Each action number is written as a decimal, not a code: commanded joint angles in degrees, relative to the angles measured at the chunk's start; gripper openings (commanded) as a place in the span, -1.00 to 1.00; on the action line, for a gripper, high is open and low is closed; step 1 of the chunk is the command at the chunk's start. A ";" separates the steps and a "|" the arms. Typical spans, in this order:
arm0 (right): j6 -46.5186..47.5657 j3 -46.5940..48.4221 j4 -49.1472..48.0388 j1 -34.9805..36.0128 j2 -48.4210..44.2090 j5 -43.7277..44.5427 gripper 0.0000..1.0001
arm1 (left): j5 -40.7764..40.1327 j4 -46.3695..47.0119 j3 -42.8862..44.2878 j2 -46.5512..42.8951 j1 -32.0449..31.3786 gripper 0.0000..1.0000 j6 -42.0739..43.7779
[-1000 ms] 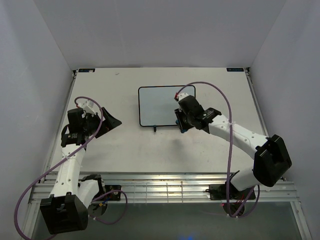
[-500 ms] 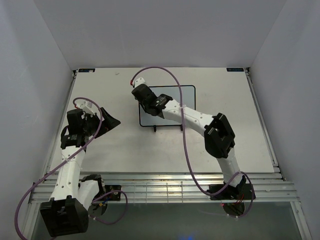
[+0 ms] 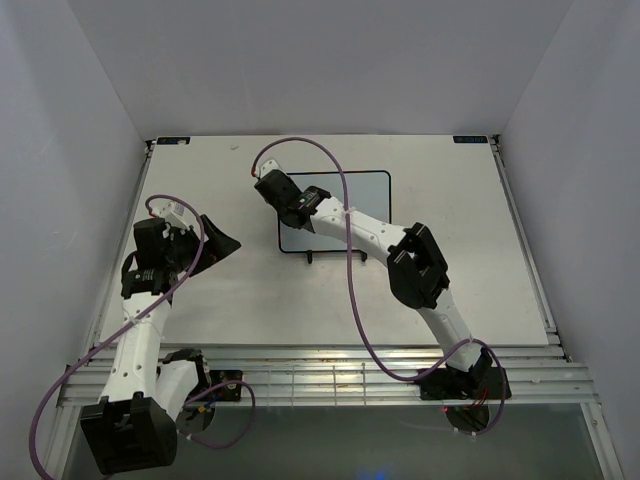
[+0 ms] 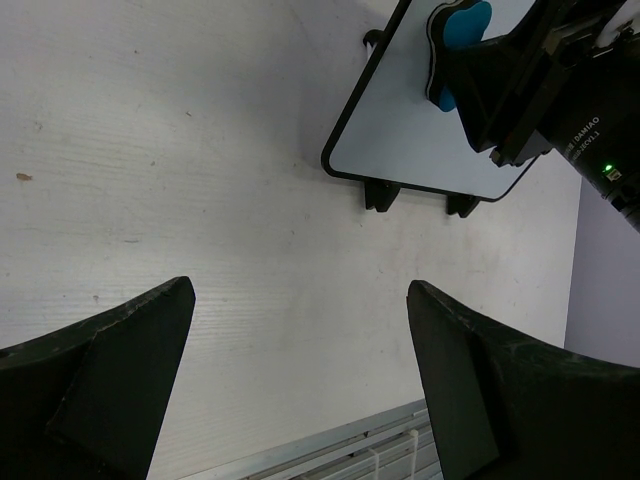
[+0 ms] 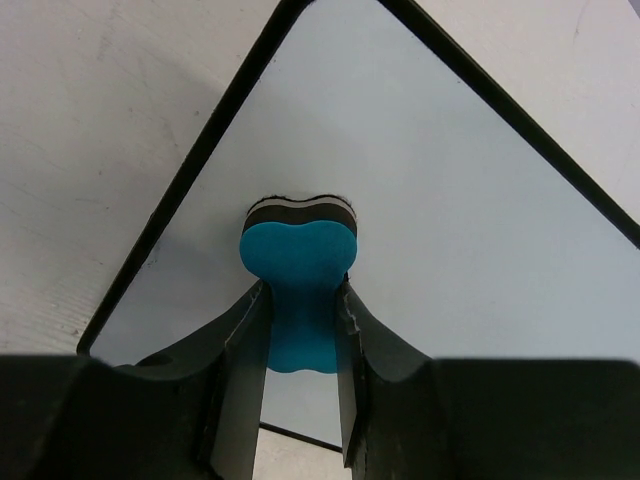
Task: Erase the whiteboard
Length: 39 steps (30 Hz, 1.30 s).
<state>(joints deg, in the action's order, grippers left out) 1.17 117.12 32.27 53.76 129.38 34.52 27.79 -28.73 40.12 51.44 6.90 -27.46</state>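
Note:
The whiteboard (image 3: 355, 205), white with a thin black frame, lies on the table centre-back; no scribbles show on it. It also shows in the left wrist view (image 4: 420, 130) and the right wrist view (image 5: 470, 200). My right gripper (image 3: 290, 212) is over the board's left part, shut on the blue bone-shaped eraser (image 5: 298, 290), whose dark felt end touches the board near its left edge. The eraser also shows in the left wrist view (image 4: 455, 40). My left gripper (image 3: 218, 243) is open and empty, left of the board, above bare table.
The board's black stand feet (image 3: 309, 257) stick out at its near edge. Grey walls close in the table on three sides. A metal rail (image 3: 330, 375) runs along the near edge by the arm bases.
My right arm has swept the eraser from the board's right edge across to its left part. The left arm has stayed put.

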 commanded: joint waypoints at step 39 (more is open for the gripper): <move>-11.19 -63.32 -3.08 -36.34 -52.03 -17.72 -0.45 | -9.32 -0.54 0.49 -6.08 -0.22 0.96 -1.36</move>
<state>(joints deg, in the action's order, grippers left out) -8.88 59.00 29.02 21.26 78.67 22.81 23.49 -29.15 40.12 48.47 6.90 -28.32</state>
